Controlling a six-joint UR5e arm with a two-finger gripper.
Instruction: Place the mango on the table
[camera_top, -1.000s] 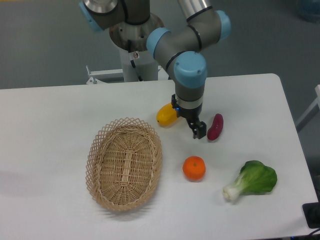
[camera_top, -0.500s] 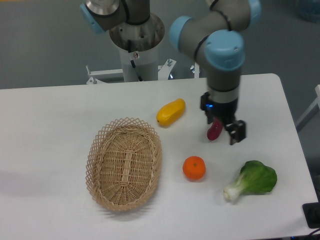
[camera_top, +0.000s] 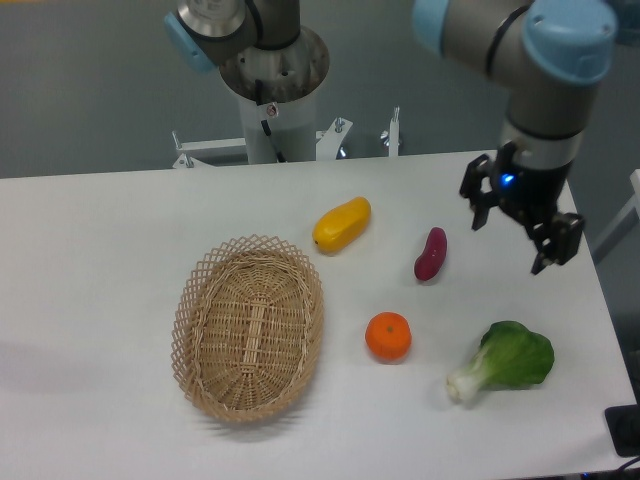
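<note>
Released and empty, the end effector (camera_top: 522, 222) hangs well right of the wicker basket (camera_top: 250, 327), jaws spread. Lying just beyond the basket's far right rim, the mango (camera_top: 341, 224) rests on the white bench (camera_top: 100, 250), apart from the basket (placed, by the look of it). It likely handles as smooth, fairly firm, moderately heavy and a bit slippery; a grip across its narrow middle suits best.
</note>
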